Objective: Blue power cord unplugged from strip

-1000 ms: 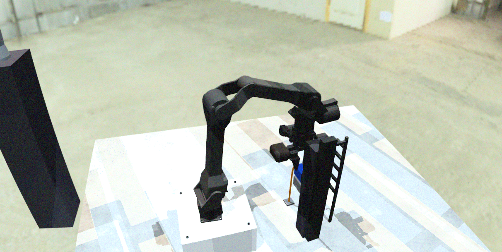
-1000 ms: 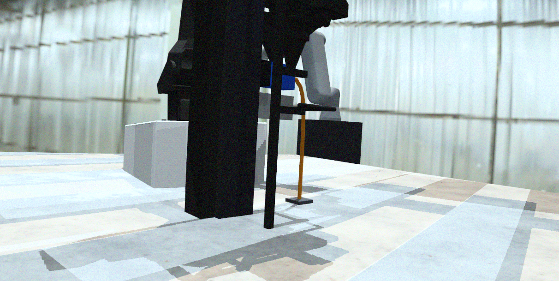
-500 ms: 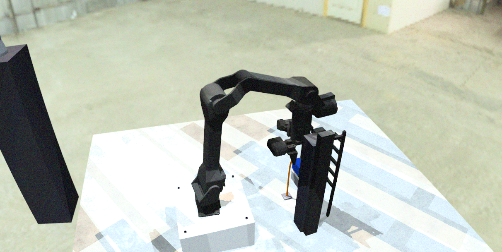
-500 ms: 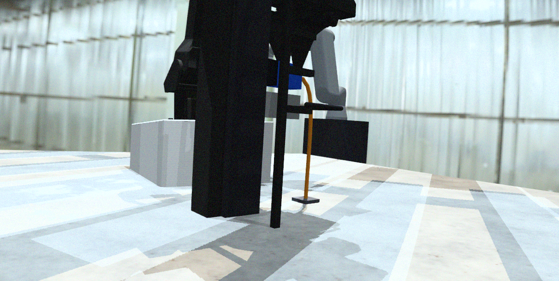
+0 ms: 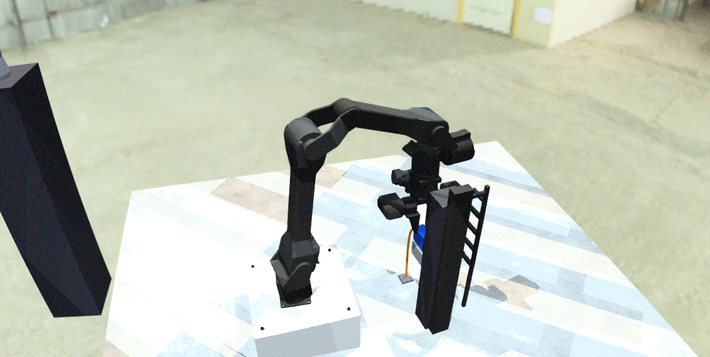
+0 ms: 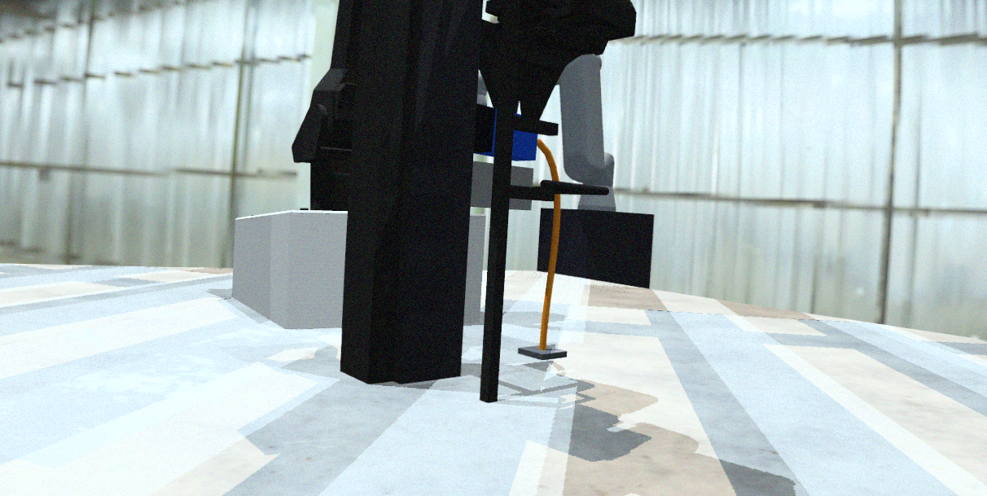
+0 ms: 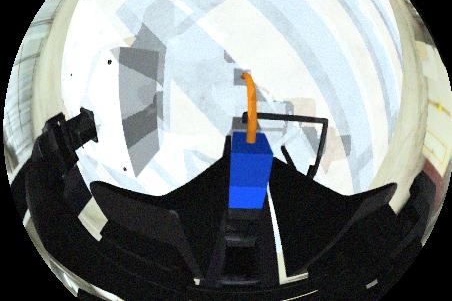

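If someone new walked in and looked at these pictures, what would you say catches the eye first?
The bright blue plug stands out at once, pinched in the dark claw in the middle of the wrist view. From it an orange cord hangs down to a small grey foot on the patterned table. Beside them rises a tall black post, which hides part of the plug from above.

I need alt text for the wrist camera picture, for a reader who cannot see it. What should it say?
Fisheye view down from the wrist: the dark pincer is shut on a blue plug at the centre. An orange cord runs from the plug's far end toward the pale striped table, past a thin black frame.
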Robot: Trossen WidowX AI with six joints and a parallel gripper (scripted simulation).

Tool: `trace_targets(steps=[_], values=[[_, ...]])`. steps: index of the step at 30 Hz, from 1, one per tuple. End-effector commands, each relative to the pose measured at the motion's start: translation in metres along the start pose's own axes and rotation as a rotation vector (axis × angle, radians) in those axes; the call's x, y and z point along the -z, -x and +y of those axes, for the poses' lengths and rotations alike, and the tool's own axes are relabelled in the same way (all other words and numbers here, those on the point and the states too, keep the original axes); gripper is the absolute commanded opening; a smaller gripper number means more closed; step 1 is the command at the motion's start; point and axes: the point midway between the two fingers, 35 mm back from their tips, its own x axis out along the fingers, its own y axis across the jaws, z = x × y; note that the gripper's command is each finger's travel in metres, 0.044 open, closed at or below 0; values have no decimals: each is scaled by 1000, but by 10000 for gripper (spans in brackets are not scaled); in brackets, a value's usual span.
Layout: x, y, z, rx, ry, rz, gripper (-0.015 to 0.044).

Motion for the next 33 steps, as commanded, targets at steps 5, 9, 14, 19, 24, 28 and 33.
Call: trace_targets(steps=[5,9,14,19,24,28,33], values=[[-38,7,0,6,31,-66,0],[-44,8,1,6,31,-66,0],[-45,7,3,5,33,-65,53],[-39,4,5,4,34,-64,184],[-39,4,5,4,34,-64,315],[-46,6,5,4,34,-64,420],[-90,18,6,4,34,-68,440]])
